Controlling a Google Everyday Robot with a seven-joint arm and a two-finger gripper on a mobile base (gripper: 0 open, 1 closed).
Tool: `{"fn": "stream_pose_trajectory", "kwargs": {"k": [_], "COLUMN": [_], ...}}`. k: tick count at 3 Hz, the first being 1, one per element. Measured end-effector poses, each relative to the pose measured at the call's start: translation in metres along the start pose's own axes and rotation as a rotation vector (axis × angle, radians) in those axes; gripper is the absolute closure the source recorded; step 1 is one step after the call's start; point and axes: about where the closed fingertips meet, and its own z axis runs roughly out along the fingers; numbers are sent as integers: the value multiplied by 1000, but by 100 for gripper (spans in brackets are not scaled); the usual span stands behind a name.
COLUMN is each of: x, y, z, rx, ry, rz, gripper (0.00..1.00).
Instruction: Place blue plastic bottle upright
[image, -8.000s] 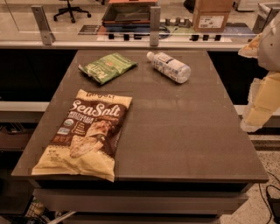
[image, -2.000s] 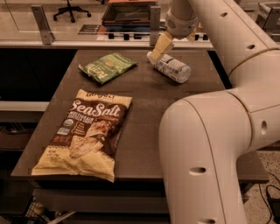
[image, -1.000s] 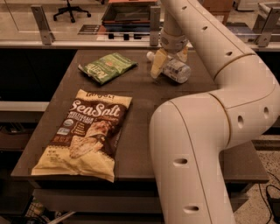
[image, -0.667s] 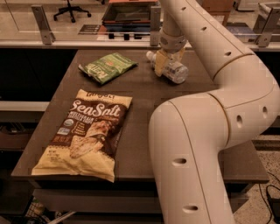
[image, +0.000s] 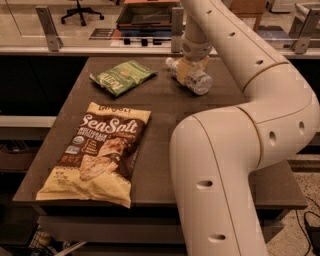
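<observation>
Gripper: the gripper (image: 186, 71) is down at the far end of the table, right on top of the bottle.
Gripper grip: it is mostly closed and still closing. Its yellowish tip covers the middle of the bottle.
Bottle: the blue plastic bottle (image: 199, 83) lies on its side on the table, not standing up. It is near the far edge, a bit right of the middle.
Bottle ends: the white cap (image: 170, 62) points to the far left. The round bottom points toward the near right and sticks out from under the gripper.
Arm: the big white arm (image: 240, 125) comes up from the near right, bends high, and reaches down to the bottle from above. It hides much of the right side of the table.
Green bag: a small green bag (image: 122, 76) lies flat to the left of the bottle, near it but not touching.
Big bag: a big brown and yellow chip bag (image: 97, 150) that says "Sea Salt" lies flat on the near left part of the table, well apart from the bottle.
Table: the table (image: 155, 102) is dark brown and flat.
Behind the table: a low rail with grey posts (image: 45, 22) runs along the back. Past it sit a dark tray (image: 145, 14) and the legs of a rolling chair (image: 80, 9).
</observation>
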Motion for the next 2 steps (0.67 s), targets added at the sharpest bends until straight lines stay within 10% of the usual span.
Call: {"fn": "stream_pose_trajectory", "kwargs": {"k": [2], "x": [-1], "y": [0], "z": [-1], "rx": [0], "ry": [-1], "rz": [0], "gripper": [100]}}
